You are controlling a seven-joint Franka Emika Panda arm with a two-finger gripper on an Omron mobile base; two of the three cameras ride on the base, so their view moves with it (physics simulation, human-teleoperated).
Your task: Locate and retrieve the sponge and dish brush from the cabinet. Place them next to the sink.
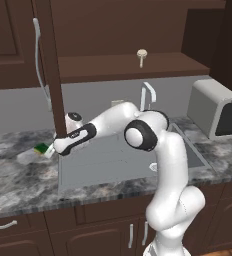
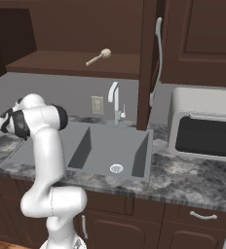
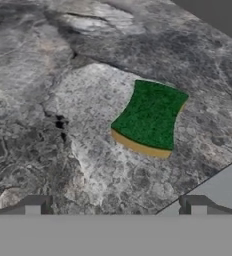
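Item: sponge point(image 3: 150, 116) on stone, brush point(image 1: 142, 56) on shelf.

You see the sponge lying flat at centre right of the hand view, green scouring face up, yellow foam edge below, its long sides pinched inward. It rests on grey marbled counter point(image 3: 48, 110), just beside the sink point(image 1: 113, 160) rim at left centre of the left base view; judged placed as the task asks. The gripper point(image 3: 115, 205) hangs above it, fingers point(image 3: 35, 204) spread wide and holding nothing, the sponge beyond them, untouched. The brush, cream, round-headed with a thin handle, lies on the cabinet point(image 1: 128, 67) shelf of plain dark wood at upper centre, so you likely fetch it next. The chrome faucet point(image 2: 115, 102) stands behind the flat grey basin.
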